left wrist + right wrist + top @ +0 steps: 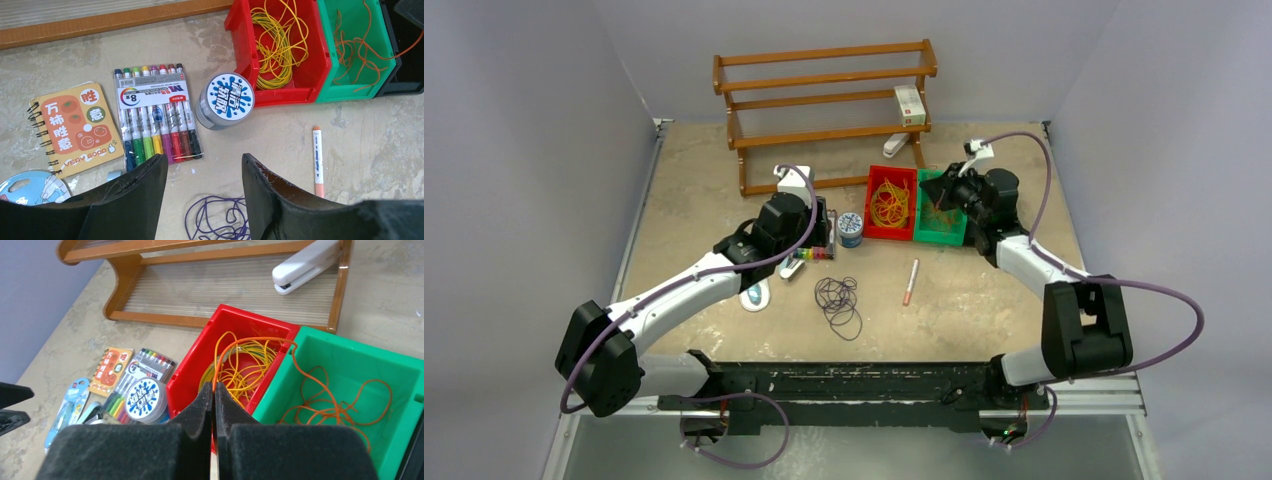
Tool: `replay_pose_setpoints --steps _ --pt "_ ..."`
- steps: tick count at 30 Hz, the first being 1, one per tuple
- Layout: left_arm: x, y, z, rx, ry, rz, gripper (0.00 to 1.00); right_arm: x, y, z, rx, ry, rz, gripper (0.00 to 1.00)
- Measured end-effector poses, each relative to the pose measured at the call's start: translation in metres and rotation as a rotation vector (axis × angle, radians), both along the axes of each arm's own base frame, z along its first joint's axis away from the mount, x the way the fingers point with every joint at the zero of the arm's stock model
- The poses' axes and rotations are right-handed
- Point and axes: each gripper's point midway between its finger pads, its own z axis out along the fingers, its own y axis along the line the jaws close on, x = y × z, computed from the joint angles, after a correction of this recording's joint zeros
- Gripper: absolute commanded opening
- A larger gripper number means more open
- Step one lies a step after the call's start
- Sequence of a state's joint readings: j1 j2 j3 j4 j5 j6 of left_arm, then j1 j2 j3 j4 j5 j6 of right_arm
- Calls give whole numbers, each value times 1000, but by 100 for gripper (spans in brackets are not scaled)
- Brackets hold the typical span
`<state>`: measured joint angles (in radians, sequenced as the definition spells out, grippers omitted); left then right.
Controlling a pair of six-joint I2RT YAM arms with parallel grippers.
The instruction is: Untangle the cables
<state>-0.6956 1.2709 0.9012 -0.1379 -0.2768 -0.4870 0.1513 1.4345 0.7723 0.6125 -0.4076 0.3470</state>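
— In the green bin (pixel 345 355), what's there?
— Orange cables (pixel 330 410), loose tangle on the bin floor. One orange strand (pixel 250 340) rises out, arcs across the corner of the red bin (pixel 290 95) and ends pinched in the right hand (pixel 214 390). That hand is clenched on it, fingers pressed flat together, above the wall where the two bins meet.
— Red bin?
— Yellow cables (pixel 277 45), a bundle of loops, all inside. Red and green bins touch side by side; a black bin (pixel 400 75) sits against the green one's far side.
— Any more cables?
— Purple cables (pixel 215 217), dark loops lying on the table (pixel 360 125), well apart from the bins and nearer the arm bases.
— Left hand?
— Left hand (pixel 202 159) is released, fingers spread with nothing between them, hovering over the markers. It isn't touching them.
— Rest, quick.
— Round tin (pixel 226 100) just beside the red bin's corner. Marker pack (pixel 157 120) next to the tin, spiral notebook (pixel 75 127) beside that. Orange pen (pixel 317 160) lies on the table in front of the bins. Wooden rack (pixel 824 90) stands at the back, with a white stapler (pixel 307 265) at its base.
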Motion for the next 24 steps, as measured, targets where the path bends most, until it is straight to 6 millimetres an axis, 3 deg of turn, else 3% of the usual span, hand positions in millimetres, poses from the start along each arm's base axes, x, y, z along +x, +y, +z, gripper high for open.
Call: replay_pose_setpoints --steps 15,24 --pt "0 0 0 1 1 0 55 11 -13 -13 -16 27 -85 0" --pt "0 0 0 2 1 0 55 37 -8 7 -7 -25 -83 0"
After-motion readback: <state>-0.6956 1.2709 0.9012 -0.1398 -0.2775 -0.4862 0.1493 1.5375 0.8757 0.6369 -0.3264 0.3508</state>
